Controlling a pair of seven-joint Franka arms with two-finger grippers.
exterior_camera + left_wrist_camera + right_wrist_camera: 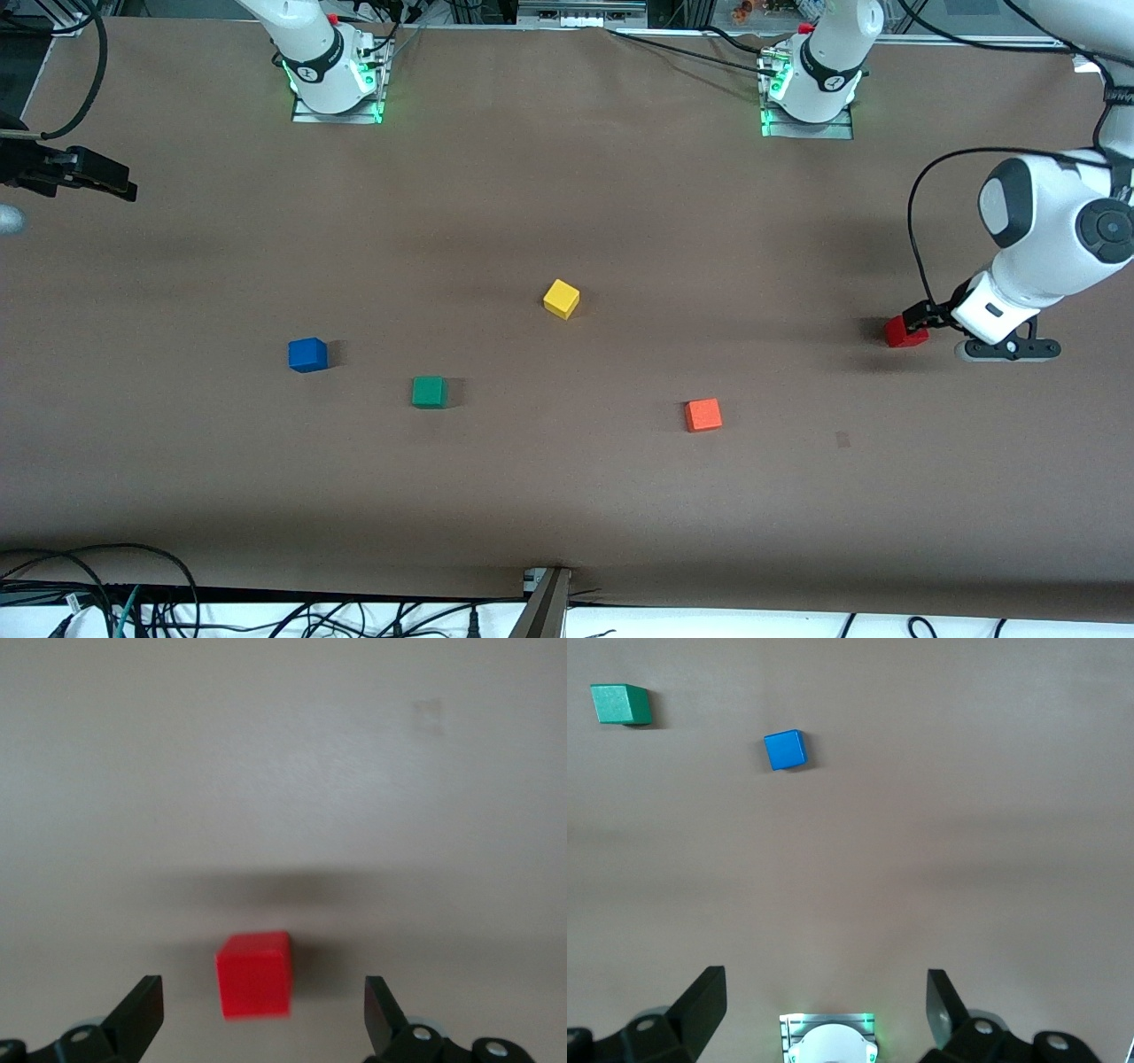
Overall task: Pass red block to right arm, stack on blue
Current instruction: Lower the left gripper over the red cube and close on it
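**Left end effector above the red block**

We see the red block (901, 331) resting on the brown table (567, 496) near the left arm's end. The left end effector (921, 321) is well above the block, only looking just beside it in the front view. In the left wrist view its fingers (142, 1014) stand wide apart, with the red block (254, 974) on the table between them and touching neither.

The right end effector (106, 182) waits up at the right arm's end of the table, its fingers (704, 1001) spread wide and holding nothing.

The blue block (307, 354) lies toward the right arm's end, well apart from the red block. A green block (429, 392) sits near it, slightly nearer the front camera. A yellow block (561, 299) lies mid-table, and an orange block (702, 415) lies between the green block and the red block, nearer the camera.
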